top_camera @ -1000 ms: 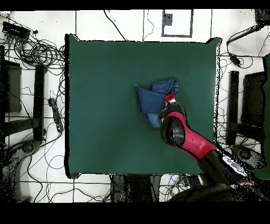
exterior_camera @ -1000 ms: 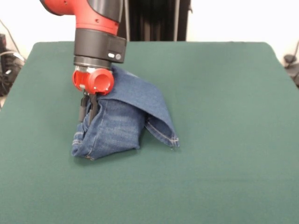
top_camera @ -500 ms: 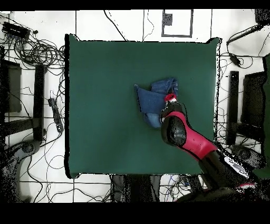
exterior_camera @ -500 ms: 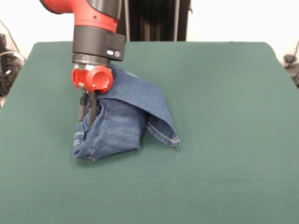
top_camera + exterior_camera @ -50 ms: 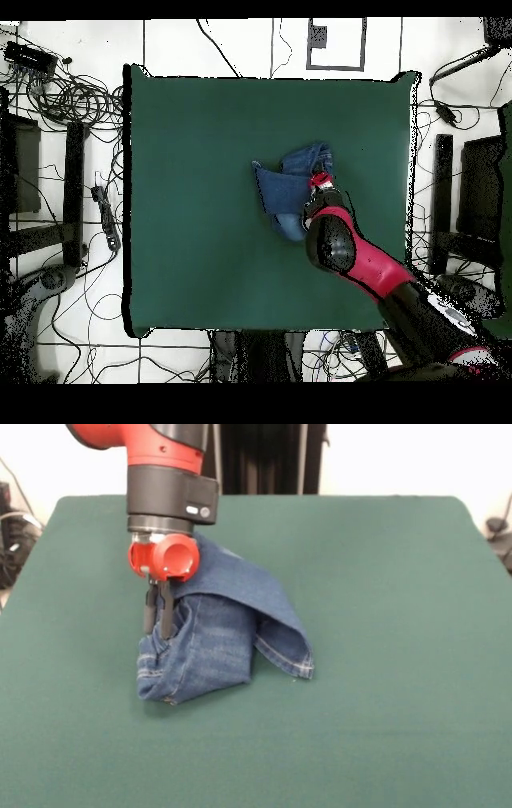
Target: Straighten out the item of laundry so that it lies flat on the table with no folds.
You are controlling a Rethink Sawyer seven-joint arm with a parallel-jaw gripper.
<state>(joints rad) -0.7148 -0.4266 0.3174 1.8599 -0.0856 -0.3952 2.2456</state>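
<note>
Denim jeans (image 5: 212,636) hang bunched from the tool (image 5: 158,630), closed on one edge, so it should drag slowly sideways over the green worktop (image 5: 384,584).

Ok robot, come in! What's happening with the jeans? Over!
Gripper shut on jeans. Jeans bunched, part lifted, one flap folded over. Green table around them bare.
</note>
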